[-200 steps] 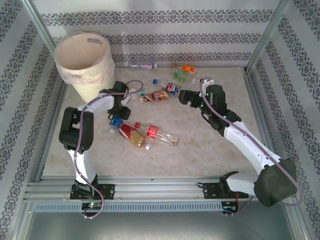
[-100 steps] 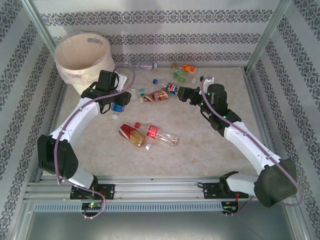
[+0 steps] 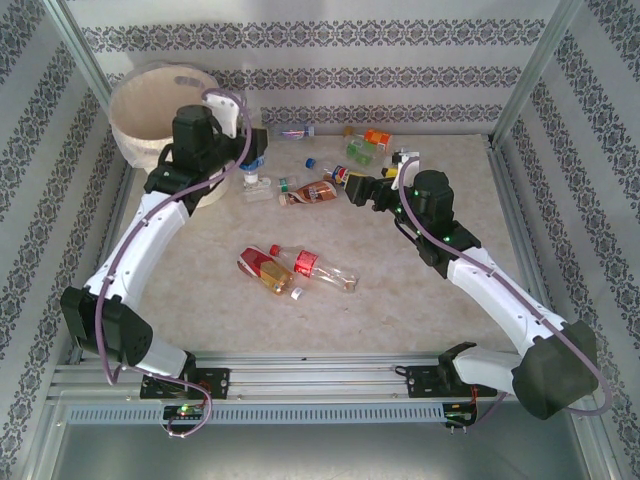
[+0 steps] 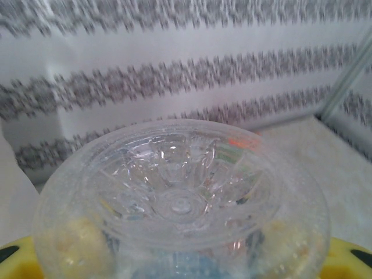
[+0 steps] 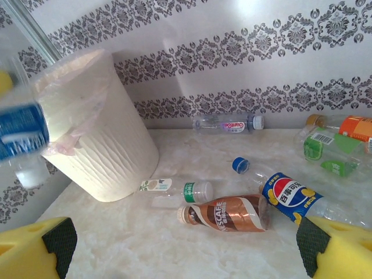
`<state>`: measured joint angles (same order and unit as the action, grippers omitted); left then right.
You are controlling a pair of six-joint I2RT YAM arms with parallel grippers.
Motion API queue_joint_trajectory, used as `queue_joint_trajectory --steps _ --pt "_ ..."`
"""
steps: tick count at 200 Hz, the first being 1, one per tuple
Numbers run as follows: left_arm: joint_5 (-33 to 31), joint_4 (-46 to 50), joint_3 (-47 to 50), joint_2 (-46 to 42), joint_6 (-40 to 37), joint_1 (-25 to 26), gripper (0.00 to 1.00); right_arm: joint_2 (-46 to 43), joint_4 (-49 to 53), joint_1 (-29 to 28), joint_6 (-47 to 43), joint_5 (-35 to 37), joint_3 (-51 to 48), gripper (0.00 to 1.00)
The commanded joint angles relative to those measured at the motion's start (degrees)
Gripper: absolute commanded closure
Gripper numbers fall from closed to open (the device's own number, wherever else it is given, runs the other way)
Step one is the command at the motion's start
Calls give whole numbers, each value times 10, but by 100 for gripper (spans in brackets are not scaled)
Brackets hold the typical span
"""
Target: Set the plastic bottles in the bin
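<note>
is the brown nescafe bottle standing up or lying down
Lying down: the brown bottle rests sideways on the table, neck toward the bin.

Lab enclosure: aluminium frame [image 3: 320, 372], wallpapered panels [image 3: 320, 60]

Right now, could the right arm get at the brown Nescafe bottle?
Probably yes: the right claw is open and faces the Nescafe bottle, with bare tabletop between them; the Pepsi bottle lies close beside it.
</note>
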<state>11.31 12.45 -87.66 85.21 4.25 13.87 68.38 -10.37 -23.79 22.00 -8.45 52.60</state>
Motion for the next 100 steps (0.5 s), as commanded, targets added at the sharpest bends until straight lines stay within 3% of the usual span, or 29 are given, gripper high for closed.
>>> queue_joint_trajectory --steps 1,30,71,100 --pt "-104 -91 -53 17 26 -3 44 -11 -24 -5 -14 -2 -13 2" --pt "-200 -89 -126 65 48 -35 44 -11 -25 -5 -15 6 -16 2" --pt "-216 -107 -208 143 131 -101 44 -12 -24 -5 -20 12 -16 2" --pt "-235 -102 -267 211 251 -155 44 -11 -22 -5 -20 13 -16 2"
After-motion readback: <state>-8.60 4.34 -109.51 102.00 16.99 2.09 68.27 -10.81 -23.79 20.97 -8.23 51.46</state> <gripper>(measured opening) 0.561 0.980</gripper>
